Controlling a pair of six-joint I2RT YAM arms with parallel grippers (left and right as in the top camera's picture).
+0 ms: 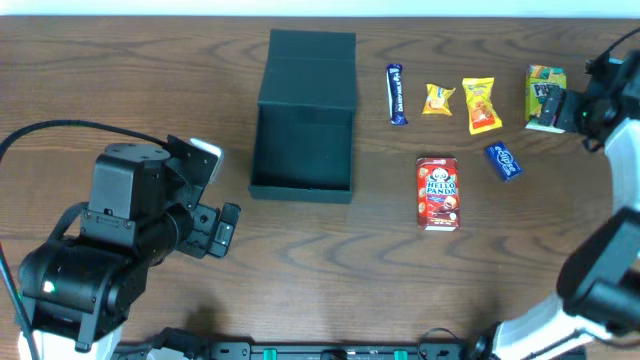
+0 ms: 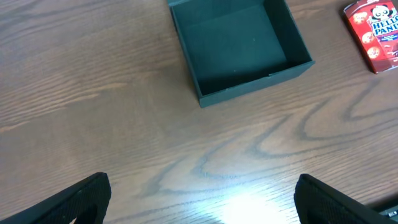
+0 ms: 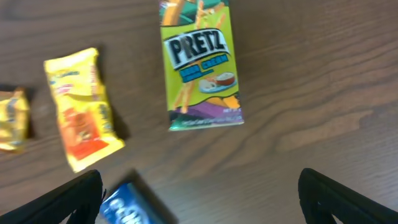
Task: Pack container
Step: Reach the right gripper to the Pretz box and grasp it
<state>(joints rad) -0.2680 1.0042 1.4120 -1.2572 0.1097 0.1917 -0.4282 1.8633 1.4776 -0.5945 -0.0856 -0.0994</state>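
The container lies open, its long axis running far to near and the lid flap at the far end. To its right lie small snack packs, the Hello Panda box and, farthest right, the Pretz box. The left gripper, to the near-left of the container, and the right gripper, by the Pretz box, both have fingers wide apart.

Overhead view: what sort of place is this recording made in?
Probably a robot test bench, not a home or shop: a wood-grain table with a left arm and a right arm at its edge, and snack packs laid out beside an open box.
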